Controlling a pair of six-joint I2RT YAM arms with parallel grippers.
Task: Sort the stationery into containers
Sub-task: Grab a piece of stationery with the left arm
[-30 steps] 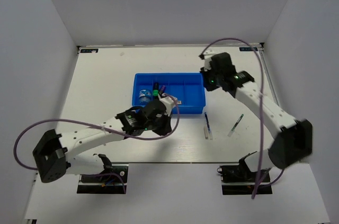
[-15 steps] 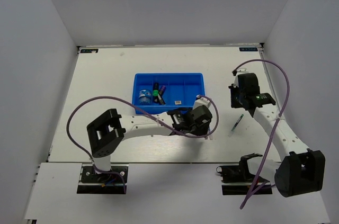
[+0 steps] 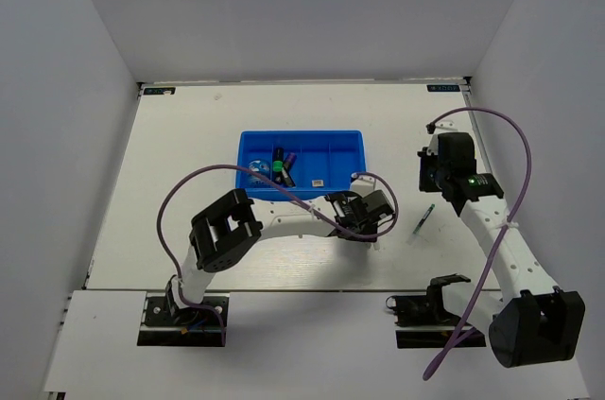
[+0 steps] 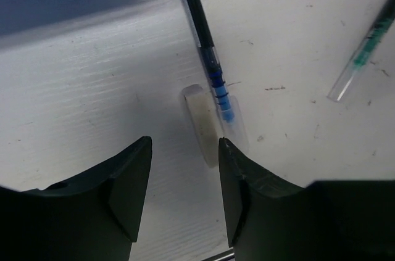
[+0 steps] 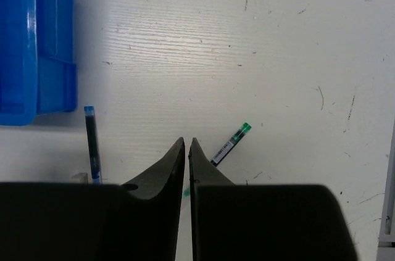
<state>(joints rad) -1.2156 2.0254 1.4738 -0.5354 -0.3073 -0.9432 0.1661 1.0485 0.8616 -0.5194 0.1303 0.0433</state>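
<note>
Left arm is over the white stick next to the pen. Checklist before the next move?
1. Left tool open: ok.
2. Stick lined up with the gap: ok, but off-centre.
3. Stick apart from pen: not ok, the pen tip lies against it.
4. Right tool out of the way: ok, shut, over by the green pen.
5. Free compartment in tray: ok, right end looks bare.
6. Height above stick: cannot tell.

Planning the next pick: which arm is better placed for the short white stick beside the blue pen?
Left. The left gripper, open, faces the white stick directly; the right gripper is shut, near the green pen.
</note>
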